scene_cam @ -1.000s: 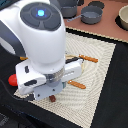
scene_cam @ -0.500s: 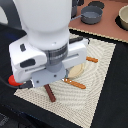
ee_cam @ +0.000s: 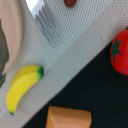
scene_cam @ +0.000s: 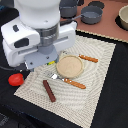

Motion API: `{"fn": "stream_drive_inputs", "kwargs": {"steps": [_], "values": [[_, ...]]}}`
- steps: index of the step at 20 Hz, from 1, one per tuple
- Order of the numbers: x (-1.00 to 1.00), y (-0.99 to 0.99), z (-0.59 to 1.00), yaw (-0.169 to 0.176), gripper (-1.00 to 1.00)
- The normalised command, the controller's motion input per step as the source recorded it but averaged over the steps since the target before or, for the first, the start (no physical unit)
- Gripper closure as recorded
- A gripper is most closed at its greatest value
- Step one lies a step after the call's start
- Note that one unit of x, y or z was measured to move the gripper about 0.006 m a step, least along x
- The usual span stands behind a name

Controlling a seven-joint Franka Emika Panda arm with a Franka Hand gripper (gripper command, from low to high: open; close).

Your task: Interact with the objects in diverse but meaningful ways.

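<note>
Sitting at the exterior view's left edge, the tomato (scene_cam: 15,79) is resting on the dark table (scene_cam: 107,95), just off the corner of the pale woven placemat (scene_cam: 95,62). Moving rightward, the dark brown sausage (scene_cam: 49,90) is lying on the mat near its front edge, apart from the other items. Next to it the fork (scene_cam: 67,80) with its orange handle is lying just in front of the tan round plate (scene_cam: 69,66), which is carrying nothing visible in this view, and the knife (scene_cam: 88,58) is lying just beyond the plate's far right side.

The arm's bulky white body is covering the mat's left portion, and though the gripper itself is showing in the exterior view, I cannot tell how the jaws are standing or whether they are holding anything. The wrist view is showing what the arm is hiding: the banana (ee_cam: 21,87) lying on the mat beside the fork's tines, the bread loaf (ee_cam: 69,118) cut off at the frame edge, and the tomato on the dark surface.

At the back, dark pots (scene_cam: 91,14) are standing on a reddish-brown counter (scene_cam: 107,27), blurred and partly cut off.
</note>
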Motion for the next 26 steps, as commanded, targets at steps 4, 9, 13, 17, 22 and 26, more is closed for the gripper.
{"fn": "stream_drive_inputs", "kwargs": {"steps": [4, 9, 13, 17, 22, 26], "values": [[-1.00, 0.25, -0.21, 0.064, -1.00], [-1.00, 0.27, -0.19, 0.070, -1.00], [-1.00, 0.27, -0.19, 0.076, -1.00], [-0.96, 0.33, -0.14, 0.095, -1.00], [-0.83, 0.37, -0.07, 0.128, -1.00], [-0.80, 0.35, -0.11, 0.129, -1.00]]}}
